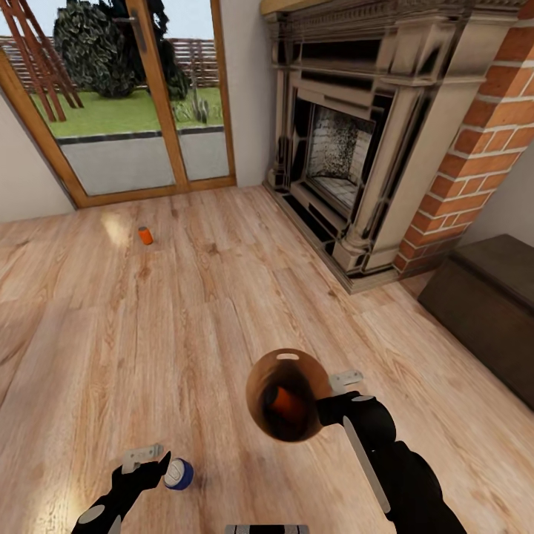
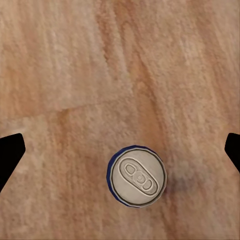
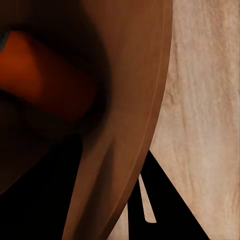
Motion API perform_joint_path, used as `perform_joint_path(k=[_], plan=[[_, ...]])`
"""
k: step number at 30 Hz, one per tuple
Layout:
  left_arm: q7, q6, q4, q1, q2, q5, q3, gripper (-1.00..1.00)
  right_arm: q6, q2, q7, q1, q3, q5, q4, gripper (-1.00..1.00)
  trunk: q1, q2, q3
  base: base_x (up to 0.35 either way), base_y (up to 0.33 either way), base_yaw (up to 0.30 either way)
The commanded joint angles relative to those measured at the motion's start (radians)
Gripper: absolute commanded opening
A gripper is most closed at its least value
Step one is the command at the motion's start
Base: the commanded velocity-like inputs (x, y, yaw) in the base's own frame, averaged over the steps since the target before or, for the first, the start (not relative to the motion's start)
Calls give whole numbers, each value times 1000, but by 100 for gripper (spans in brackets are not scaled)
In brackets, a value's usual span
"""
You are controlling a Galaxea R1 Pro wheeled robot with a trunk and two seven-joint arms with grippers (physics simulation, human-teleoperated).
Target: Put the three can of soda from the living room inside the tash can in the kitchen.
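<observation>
Head view: I have the right gripper (image 1: 331,404) clamped on the rim of the tash can (image 1: 261,404), its jaws pinching the wall with 1 finger inside; the bin hangs tilted above the pale wood floor (image 1: 222,311), brown interior toward the camera. 1 orange can (image 1: 288,403) lies inside it, just beyond the pinching jaws; the right wrist view shows that can (image 3: 42,82) against the brown inner wall (image 3: 132,90). The left gripper (image 1: 165,460) is low over the floor, jaws spread wide. The blue can (image 1: 179,474) stands upright just beside the fingertips, apart from them; in the left wrist view its silver top (image 2: 136,176) sits between the 2 dark fingertips (image 2: 10,150), nearer one side, touching neither. A 2nd orange can (image 1: 145,236) stands well ahead of both jaws, near the glass doors (image 1: 141,96). The brick fireplace (image 1: 356,141) is ahead of the right jaws.
</observation>
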Motion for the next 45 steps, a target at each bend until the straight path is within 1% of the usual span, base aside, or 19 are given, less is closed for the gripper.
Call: perform_joint_path(k=[1, 11, 18, 45], plan=[[0, 0, 0, 0, 0, 0, 0, 100, -1, 0, 0, -1, 1, -13, 0, -100, 4, -7, -3, 0, 0, 0], [0, 0, 0, 0, 0, 0, 1, 100, -1, 0, 0, -1, 1, -13, 0, -100, 42, -77, -35, 0, 0, 0], [0, 0, 0, 0, 0, 0, 1, 100, -1, 0, 0, -1, 1, -14, 0, -100, 42, -77, -42, 0, 0, 0], [0, 0, 0, 0, 0, 0, 1, 100, -1, 0, 0, -1, 1, -14, 0, -100, 42, -77, -86, 0, 0, 0]])
